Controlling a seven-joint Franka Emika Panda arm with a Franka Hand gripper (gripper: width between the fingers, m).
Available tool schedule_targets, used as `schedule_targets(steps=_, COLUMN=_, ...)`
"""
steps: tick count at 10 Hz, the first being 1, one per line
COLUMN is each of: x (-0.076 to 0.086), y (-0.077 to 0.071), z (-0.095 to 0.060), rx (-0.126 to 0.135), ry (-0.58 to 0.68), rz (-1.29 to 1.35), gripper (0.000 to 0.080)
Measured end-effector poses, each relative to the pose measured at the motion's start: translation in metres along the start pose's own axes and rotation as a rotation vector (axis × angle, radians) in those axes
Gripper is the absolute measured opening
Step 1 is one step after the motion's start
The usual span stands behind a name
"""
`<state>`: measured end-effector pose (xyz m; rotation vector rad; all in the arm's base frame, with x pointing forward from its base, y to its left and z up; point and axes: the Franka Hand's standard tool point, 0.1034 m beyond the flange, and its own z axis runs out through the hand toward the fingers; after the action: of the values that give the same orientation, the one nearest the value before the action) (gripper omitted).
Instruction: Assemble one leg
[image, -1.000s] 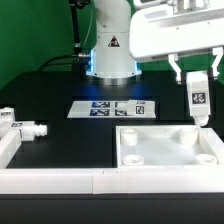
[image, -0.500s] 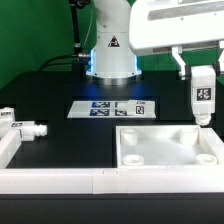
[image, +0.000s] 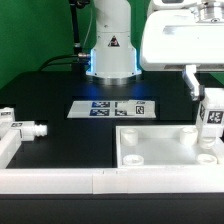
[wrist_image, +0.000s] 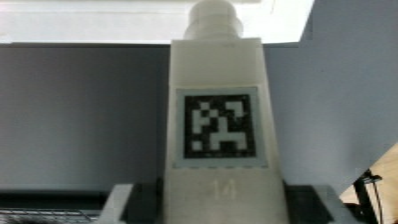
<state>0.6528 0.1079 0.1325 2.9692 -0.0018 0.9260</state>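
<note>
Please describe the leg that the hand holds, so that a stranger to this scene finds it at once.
Find the big white panel in front. At its far corner on the exterior view's right, one leg hangs upright in the hand, tag facing the camera. Far off on the exterior view's left, a loose leg lies on its side.

Exterior view: fixed off the arm, low, near the desk's (image: 60, 100) front edge, facing the arm's base (image: 111, 55) at the far side. Wrist view: very close, sighting along the leg (wrist_image: 221, 120), which runs up the middle of the frame. Shared: that leg, at the exterior view's right edge, and the white panel.
</note>
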Motion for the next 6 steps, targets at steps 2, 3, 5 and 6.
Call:
schedule_targets(steps=2, x=0.000, y=0.000, z=0.000, rx=0.000, ry=-0.001, rz=0.000, gripper=0.0287)
schedule_targets(steps=3, x=-0.002, y=0.001, z=0.001, rx=-0.002, ry=0.006, rz=-0.003, gripper=0.0287)
schedule_targets(steps=5, x=-0.013, y=-0.001, z=0.009, rx=-0.007, ry=0.016, rz=-0.015, gripper=0.0287)
schedule_targets(steps=6, x=-0.015, y=-0.003, z=0.010, rx=-0.005, ry=0.013, rz=-0.016, gripper=0.0287)
